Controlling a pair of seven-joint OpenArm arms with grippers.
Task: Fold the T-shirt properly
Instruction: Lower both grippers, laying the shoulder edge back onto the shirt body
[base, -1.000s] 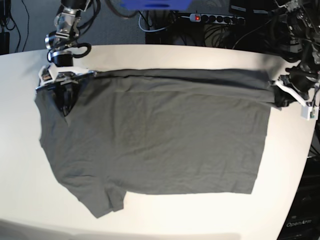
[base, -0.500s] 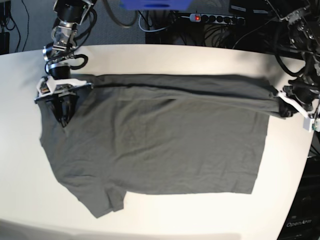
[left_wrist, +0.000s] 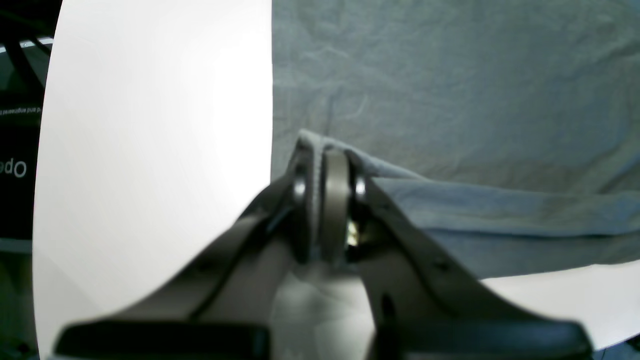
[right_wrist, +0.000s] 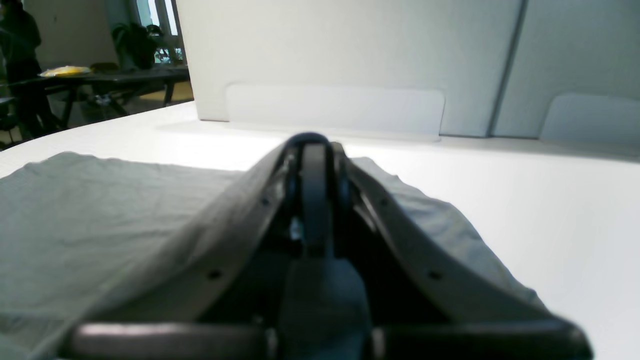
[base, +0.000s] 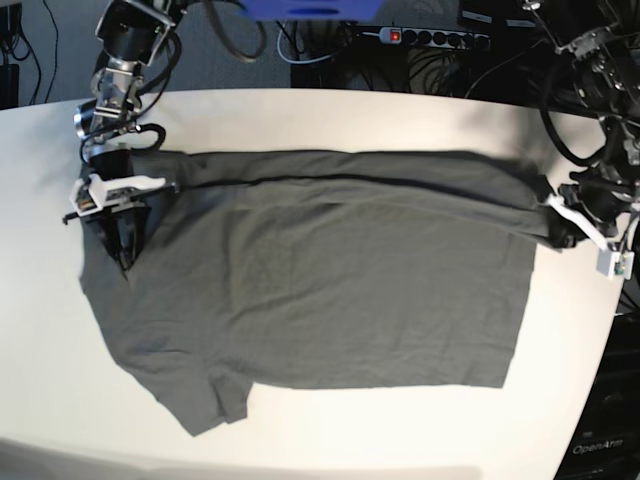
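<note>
The dark grey T-shirt (base: 330, 280) lies spread on the white table (base: 350, 110), with a narrow folded strip along its back edge. My left gripper (base: 560, 225) is shut on the shirt's back right corner. In the left wrist view, that gripper (left_wrist: 325, 165) pinches the fabric edge of the shirt (left_wrist: 450, 90). My right gripper (base: 122, 250) is held nearly level at the shirt's back left corner. In the right wrist view, that gripper (right_wrist: 312, 145) is shut, with shirt fabric (right_wrist: 100, 215) draped on both sides of it.
A power strip (base: 430, 38) and cables lie behind the table. A blue object (base: 310, 8) sits at the back. The table's right edge runs close to my left gripper. A black OpenArm box (base: 605, 445) stands at the right front.
Both grippers have moved a little toward the front, carrying the shirt's back edge with them. The right gripper has also shifted toward the view's left.
</note>
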